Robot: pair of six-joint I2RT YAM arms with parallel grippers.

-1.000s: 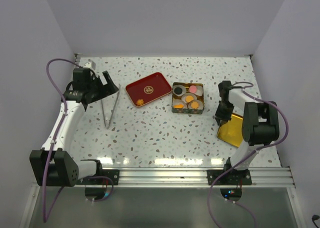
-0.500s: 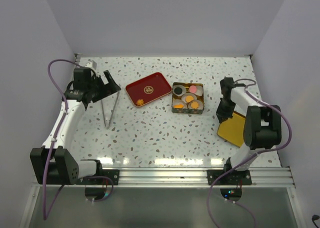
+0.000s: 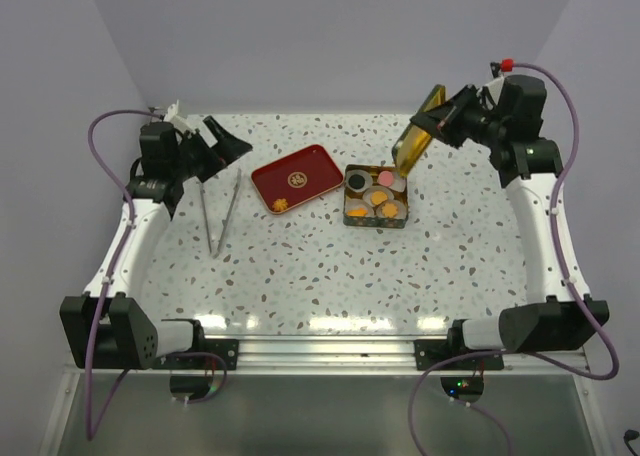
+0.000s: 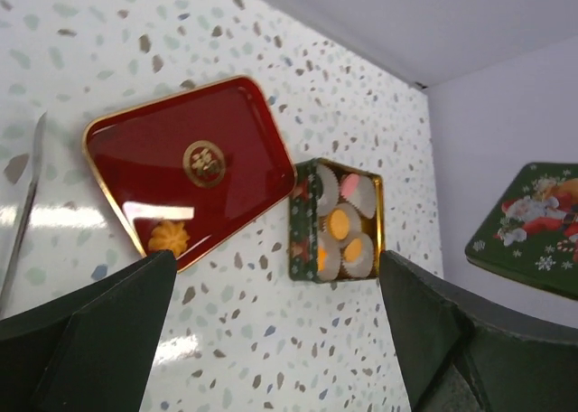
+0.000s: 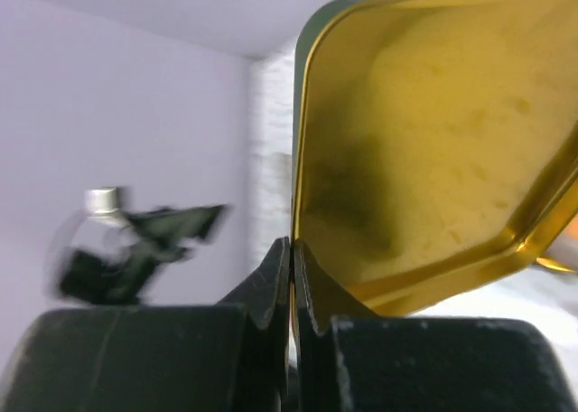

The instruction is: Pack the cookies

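Left fingers (image 4: 99,335): spread wide, empty, above the desk's (image 3: 330,276) far-left corner.
Right fingers (image 5: 271,285): nearly closed, seemingly pinching the lid (image 3: 413,139) edge, high near the far-right corner.
Cookies (image 3: 388,208): in the tin (image 3: 376,222), far middle; one orange cookie (image 3: 281,205) on the red tray (image 3: 320,166).

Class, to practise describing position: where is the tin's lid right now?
In the top view, the lid hangs tilted in the air, far right, pinched by the right gripper, just beyond the open tin.

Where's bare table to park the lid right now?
Widest bare patch: table right of the tin, out to the wall. Also the near strip between red tray/tin and the rail. Crowded: tongs, tray and tin in a row mid-table, almost no gap between tray and tin.
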